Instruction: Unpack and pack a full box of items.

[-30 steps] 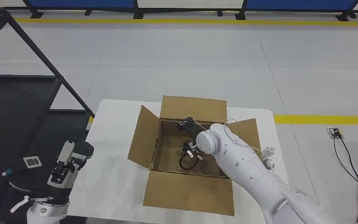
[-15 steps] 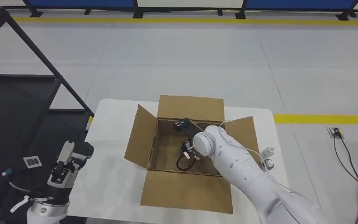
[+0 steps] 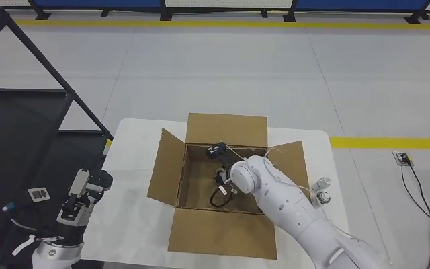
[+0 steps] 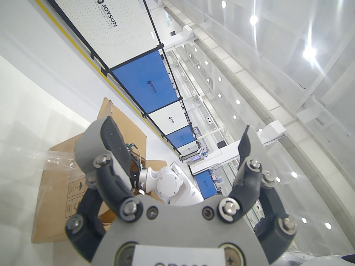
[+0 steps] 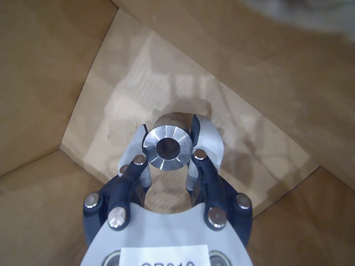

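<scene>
You've got the right gripper (image 5: 170, 128) clamped on the silver hollow metal cylinder (image 5: 179, 139), inside the open brown cardboard box (image 3: 225, 129) on the white table (image 3: 134, 202). Your left gripper (image 4: 177, 137) has its fingers spread apart, beside the table edge, well apart from the box.

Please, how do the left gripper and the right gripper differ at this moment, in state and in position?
The left gripper is open and empty; the right gripper is shut on a hollow metal cylinder. The left gripper is outside the cardboard box and points upward; the right gripper is down inside the box and points at its floor. Both have the same two-finger build.
</scene>
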